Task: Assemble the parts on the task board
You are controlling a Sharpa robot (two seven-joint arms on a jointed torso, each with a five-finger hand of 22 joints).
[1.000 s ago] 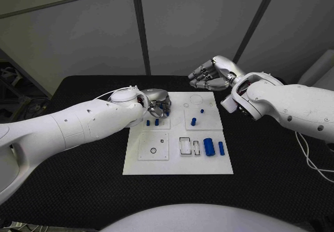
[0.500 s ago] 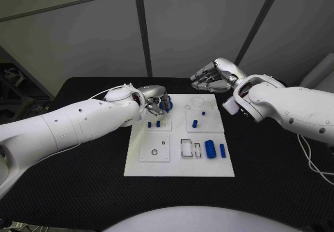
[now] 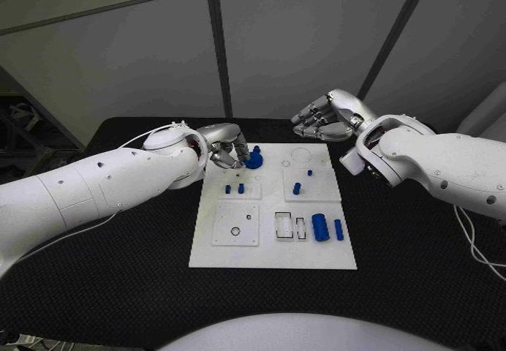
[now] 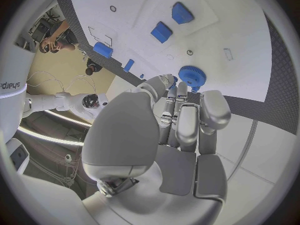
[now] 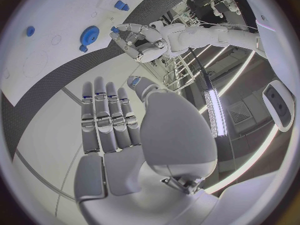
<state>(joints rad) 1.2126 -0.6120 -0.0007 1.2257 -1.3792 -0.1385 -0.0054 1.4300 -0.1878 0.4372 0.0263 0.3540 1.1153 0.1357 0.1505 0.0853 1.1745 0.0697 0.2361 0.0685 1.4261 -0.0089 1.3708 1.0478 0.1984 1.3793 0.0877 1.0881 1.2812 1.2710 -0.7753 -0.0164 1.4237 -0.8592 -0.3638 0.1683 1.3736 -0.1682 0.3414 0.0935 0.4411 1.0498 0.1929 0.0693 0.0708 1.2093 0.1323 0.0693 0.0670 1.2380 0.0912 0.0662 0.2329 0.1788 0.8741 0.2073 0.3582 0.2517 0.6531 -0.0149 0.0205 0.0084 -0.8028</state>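
Note:
The white task board (image 3: 269,248) lies mid-table. A blue gear (image 3: 253,159) stands on its far left part, also seen as the gear (image 4: 192,76) and the gear (image 5: 89,34). My left hand (image 3: 224,150) hovers just beside the gear, its fingertips (image 4: 181,87) close to the rim and nothing in its grasp. Two short blue pegs (image 3: 234,189) stand nearer than the gear, and two more pegs (image 3: 302,181) stand to the right. Blue cylinders (image 3: 319,227) lie at the near right. My right hand (image 3: 329,117) hangs empty above the board's far right corner, fingers (image 5: 106,120) straight.
A small black ring (image 3: 235,231) lies on the near left plate, beside a white rectangular frame (image 3: 281,223). Circular outlines (image 3: 300,154) mark the far right plate. Black table (image 3: 422,256) surrounds the board on all sides.
My left hand has drawn back from over the board's far left, and the blue gear it covered now stands uncovered beside its fingertips. The right hand has barely moved.

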